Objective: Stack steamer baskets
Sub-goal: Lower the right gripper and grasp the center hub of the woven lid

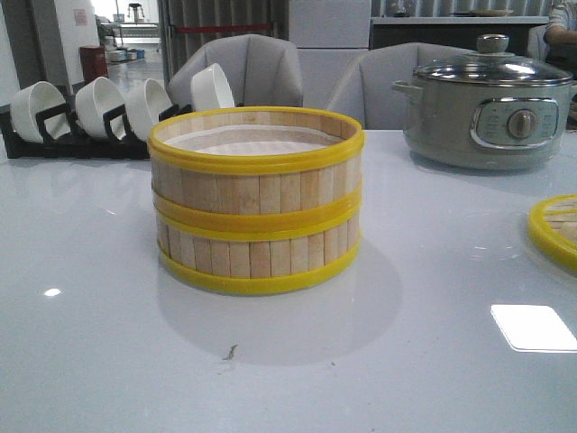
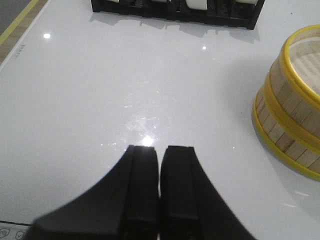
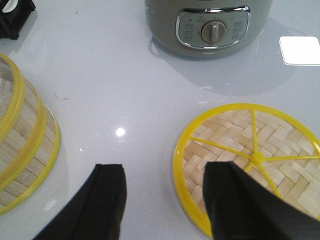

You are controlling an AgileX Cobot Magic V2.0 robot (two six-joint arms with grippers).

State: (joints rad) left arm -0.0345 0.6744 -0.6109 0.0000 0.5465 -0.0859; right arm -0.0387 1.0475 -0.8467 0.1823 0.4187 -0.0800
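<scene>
Glossy white table [image 1: 108, 361], grey chairs [image 1: 248, 68] behind

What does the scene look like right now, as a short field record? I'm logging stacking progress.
baskets: two steamer baskets stacked, centre of table
lid: woven lid flat on table, right of stack, not on it
left gripper: shut, empty, over bare table
right gripper: open, above lid's near edge
background: grey pot, bowl rack

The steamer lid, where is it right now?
The lid lies flat on the table at the right edge of the front view, right of the two stacked baskets and nearer than the grey pot. The open right gripper hovers beside it.
</scene>
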